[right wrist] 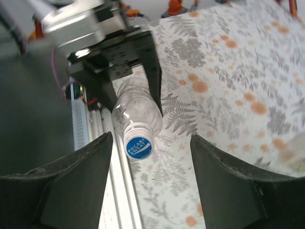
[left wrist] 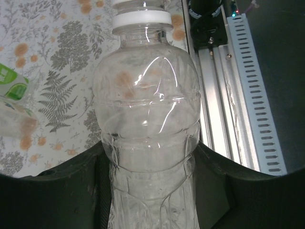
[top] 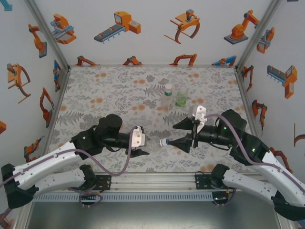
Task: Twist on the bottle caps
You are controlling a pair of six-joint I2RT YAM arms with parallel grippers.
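Your right gripper (right wrist: 151,143) has its fingers apart, one on each side of the cap (right wrist: 138,145) and neither touching it. The cap is white with a blue printed top and sits on the mouth of a clear bottle (left wrist: 147,119). Your left gripper (left wrist: 150,157) is clamped on that bottle's body and holds it on its side above the near edge of the table (top: 95,95), neck pointing at the right gripper.

The step in hand looks like tightening this cap, with the right fingers let go between turns. Whether the cap is fully tight cannot be told. The next move probably calls for closing squarely on the cap's rim and twisting while the left grip keeps the bottle from spinning.

Two more bottles stand upright near the back: a white-capped bottle (top: 167,97) and, just beside it, a green bottle (top: 181,98) whose top is too small to judge. Both are well apart from the grippers. The metal rail (top: 152,181) lies below the held bottle. Nothing blocks the cap.
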